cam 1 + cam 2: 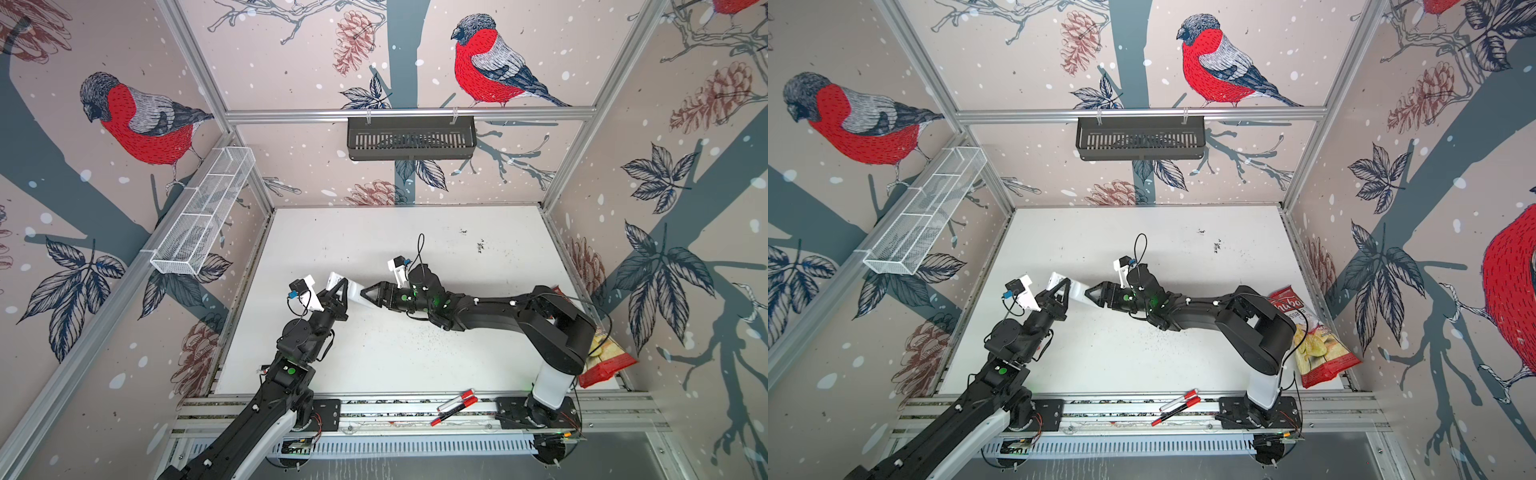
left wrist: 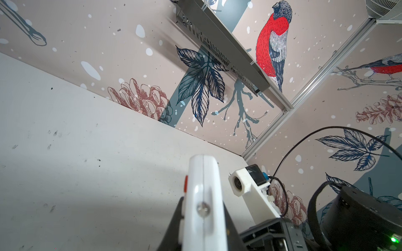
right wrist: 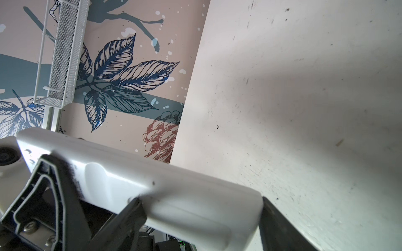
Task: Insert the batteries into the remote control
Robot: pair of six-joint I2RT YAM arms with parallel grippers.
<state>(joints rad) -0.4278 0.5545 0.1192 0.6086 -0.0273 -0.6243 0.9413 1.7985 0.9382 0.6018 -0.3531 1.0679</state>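
The remote control (image 1: pixel 356 293) (image 1: pixel 1077 291) is a slim white bar held above the white table (image 1: pixel 415 357), between the two arms. My left gripper (image 1: pixel 341 286) (image 1: pixel 1064 286) is shut on one end of it. In the left wrist view the remote control (image 2: pixel 203 195) stands edge-on between the dark fingers (image 2: pixel 227 221), a red button showing at its side. My right gripper (image 1: pixel 365 293) (image 1: pixel 1089 293) spans the other end. In the right wrist view the plain back of the remote control (image 3: pixel 152 184) shows, with my right gripper (image 3: pixel 199 208) touching it at a seam and at the end edge. The batteries are out of view.
A red-and-white and a red-and-black marker pen (image 1: pixel 455 405) (image 1: pixel 1177 405) lie on the front rail. A red crisps bag (image 1: pixel 1316 345) leans by the right arm's base. A white wire basket (image 1: pixel 203 216) hangs on the left wall and a black basket (image 1: pixel 411 137) on the back rail.
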